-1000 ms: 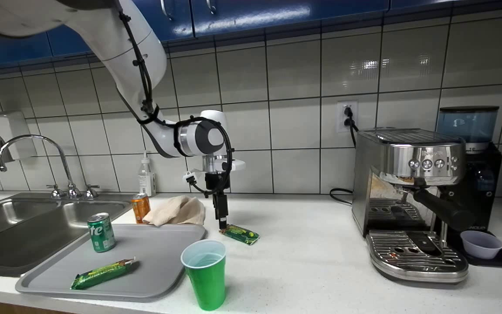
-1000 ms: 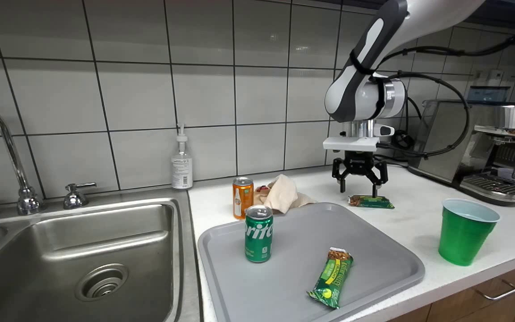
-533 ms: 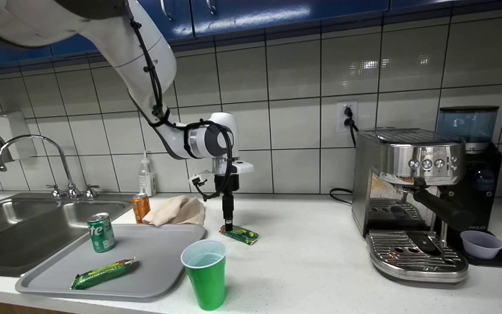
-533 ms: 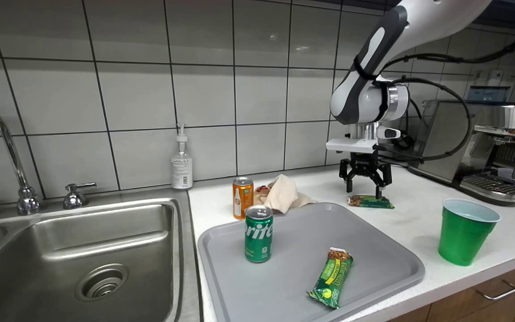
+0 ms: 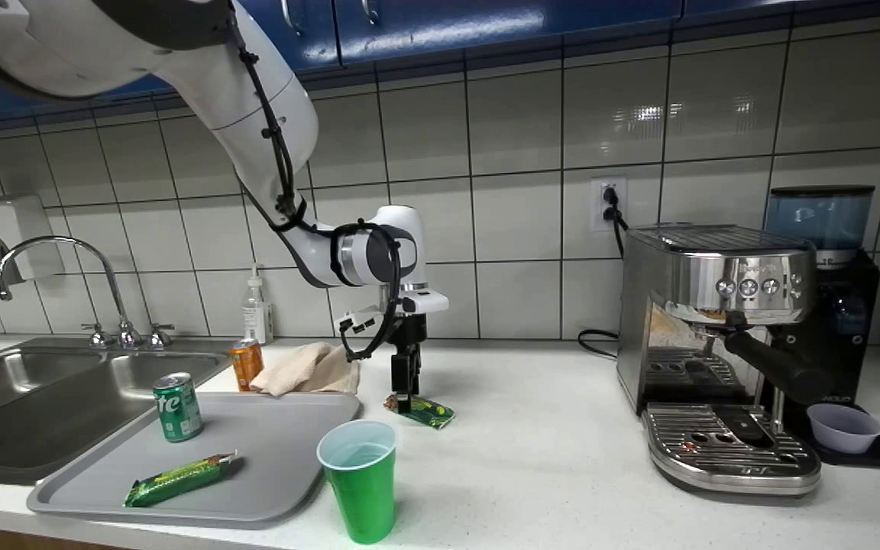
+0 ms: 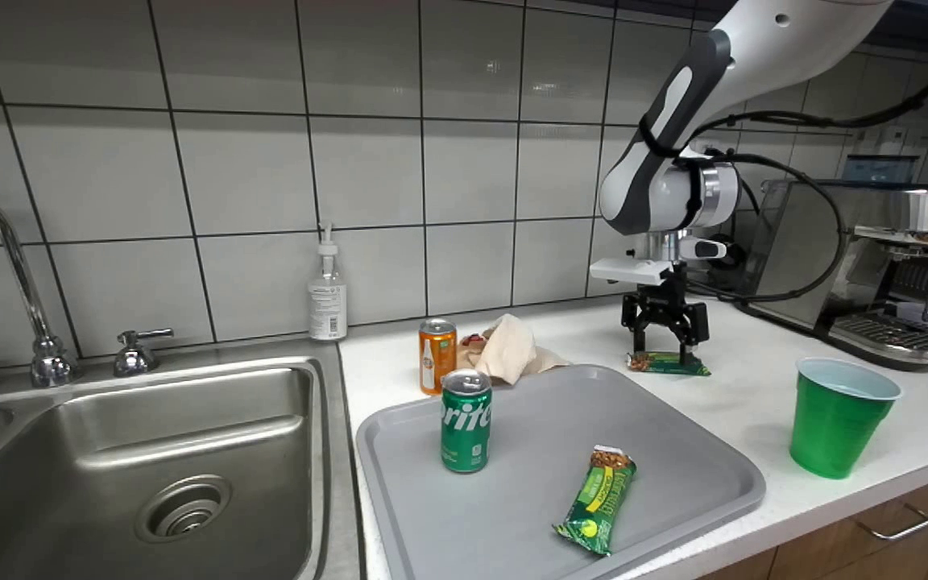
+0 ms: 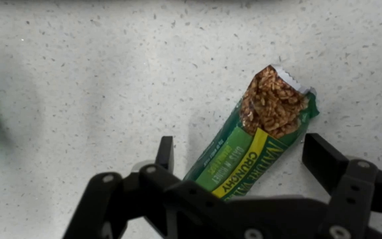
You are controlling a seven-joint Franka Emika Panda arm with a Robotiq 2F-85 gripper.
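- Fingers [image 7: 323, 162] spread, one either side of the granola bar [image 7: 250, 139]; touching it or not, can't tell.
- Bar lies flat on the bench [image 5: 532, 466], between back and front edges, slantwise to the fingers, so a squeeze might twist it or crush it.
- Green cup [image 6: 841, 423] near the front edge; a low sweep could tip it.
- Tray [image 5: 279, 435] along the front edge, another bar [image 5: 180, 481] on it.
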